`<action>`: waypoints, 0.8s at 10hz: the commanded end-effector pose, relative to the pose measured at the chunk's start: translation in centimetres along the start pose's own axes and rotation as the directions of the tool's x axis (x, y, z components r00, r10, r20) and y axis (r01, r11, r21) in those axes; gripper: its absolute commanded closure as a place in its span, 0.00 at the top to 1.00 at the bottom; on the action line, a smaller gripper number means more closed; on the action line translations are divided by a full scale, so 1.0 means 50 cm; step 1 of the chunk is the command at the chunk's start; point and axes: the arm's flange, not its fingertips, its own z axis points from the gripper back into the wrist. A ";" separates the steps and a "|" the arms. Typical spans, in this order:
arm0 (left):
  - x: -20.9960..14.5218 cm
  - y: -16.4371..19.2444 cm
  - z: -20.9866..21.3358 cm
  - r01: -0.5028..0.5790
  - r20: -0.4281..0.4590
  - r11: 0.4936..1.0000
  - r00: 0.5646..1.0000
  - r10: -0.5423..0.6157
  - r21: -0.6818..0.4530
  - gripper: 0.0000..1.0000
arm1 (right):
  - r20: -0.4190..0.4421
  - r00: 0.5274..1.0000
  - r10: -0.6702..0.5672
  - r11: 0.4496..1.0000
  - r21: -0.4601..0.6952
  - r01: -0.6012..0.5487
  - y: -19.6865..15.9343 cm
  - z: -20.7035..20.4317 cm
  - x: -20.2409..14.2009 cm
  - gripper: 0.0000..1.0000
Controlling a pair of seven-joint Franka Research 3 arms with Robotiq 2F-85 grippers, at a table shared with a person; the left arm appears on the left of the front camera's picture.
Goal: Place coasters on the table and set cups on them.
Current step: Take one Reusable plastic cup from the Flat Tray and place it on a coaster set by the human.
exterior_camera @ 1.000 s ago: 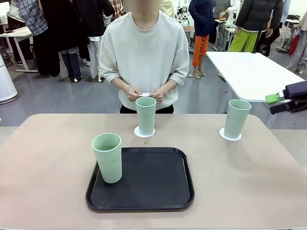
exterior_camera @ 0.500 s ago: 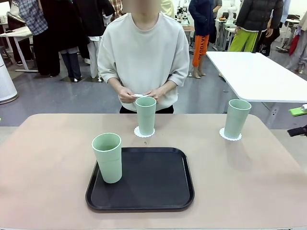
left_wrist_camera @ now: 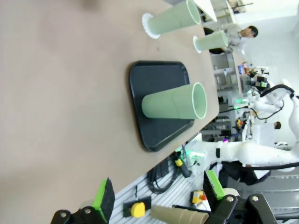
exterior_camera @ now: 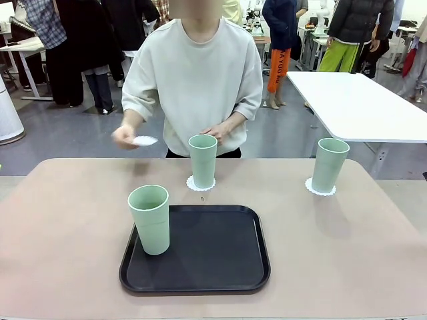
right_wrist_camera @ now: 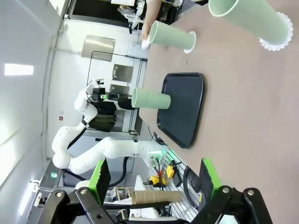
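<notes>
The left claw [left_wrist_camera: 159, 193] is gaping wide, its green pads [left_wrist_camera: 103, 201] gripping nothing, and it is hanging well apart from everything on the desk [exterior_camera: 60, 233]. The right claw [right_wrist_camera: 154, 179] is likewise standing released and empty, looking along the desk from its own side.

Nearest to them, a black tray [exterior_camera: 213, 257] is lying on the near middle of the desk. One mint-green cup [exterior_camera: 151, 220] is standing upright on the tray's left part, directly on its surface. Just beyond the tray's far edge, a second cup [exterior_camera: 203, 161] is sitting upright on a lacy white coaster [exterior_camera: 200, 185]. Well to the right, a third cup [exterior_camera: 329, 165] is resting on another coaster [exterior_camera: 320, 189].

At the far side a person is standing. One hand [exterior_camera: 125, 136] is holding a third coaster [exterior_camera: 145, 141] out in the air above the desk's far left part, while the other hand [exterior_camera: 215, 133] is staying close to the body behind the middle cup.
</notes>
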 end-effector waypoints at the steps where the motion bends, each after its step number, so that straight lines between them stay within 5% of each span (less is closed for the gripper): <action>1: 0.000 -0.001 0.002 0.007 0.004 1.000 1.000 -0.007 -0.017 1.00 | -0.005 0.998 0.058 0.997 0.054 -0.058 -0.010 0.001 0.007 1.00; 8: 0.000 -0.001 0.002 0.007 0.004 1.000 1.000 -0.007 -0.017 1.00 | 0.000 1.000 0.000 1.000 0.000 0.000 0.000 0.000 0.000 1.00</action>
